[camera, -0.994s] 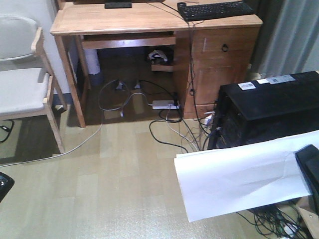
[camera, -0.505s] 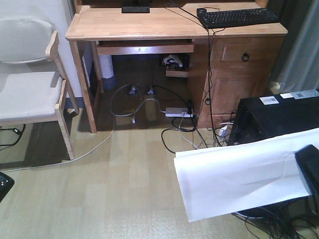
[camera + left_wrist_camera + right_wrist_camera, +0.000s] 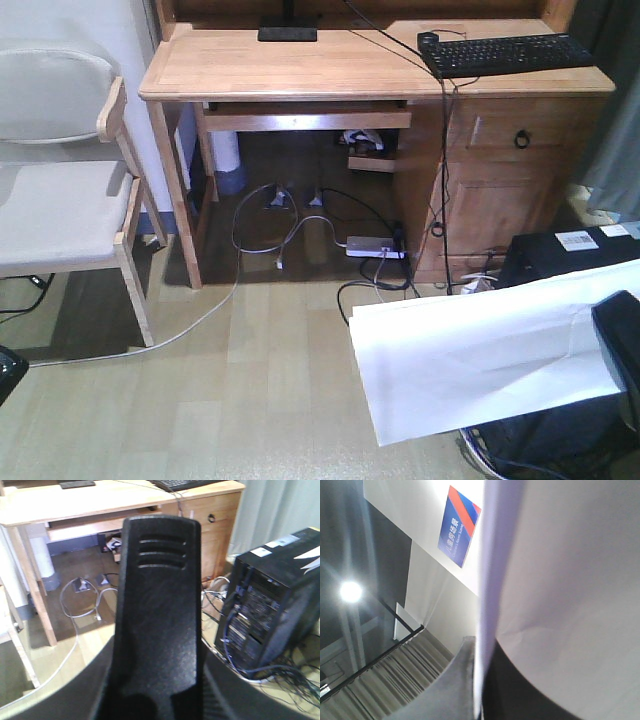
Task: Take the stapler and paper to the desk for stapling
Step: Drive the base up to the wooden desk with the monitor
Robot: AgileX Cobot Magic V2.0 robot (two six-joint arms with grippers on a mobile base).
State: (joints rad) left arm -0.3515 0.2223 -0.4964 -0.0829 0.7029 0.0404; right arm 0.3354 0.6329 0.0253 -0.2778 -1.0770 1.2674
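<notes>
Exterior front-facing: right pincer [image 3: 622, 338] holds paper [image 3: 480, 365] aloft; left pincer [image 3: 156, 706] grips stapler [image 3: 157, 595].

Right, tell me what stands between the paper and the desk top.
Nothing solid in view. Between the paper and the desk lies open floor with loose cables. The computer tower sits just behind the paper on the right, the chair off to the left. The keyboard takes the desk's right end.
</notes>
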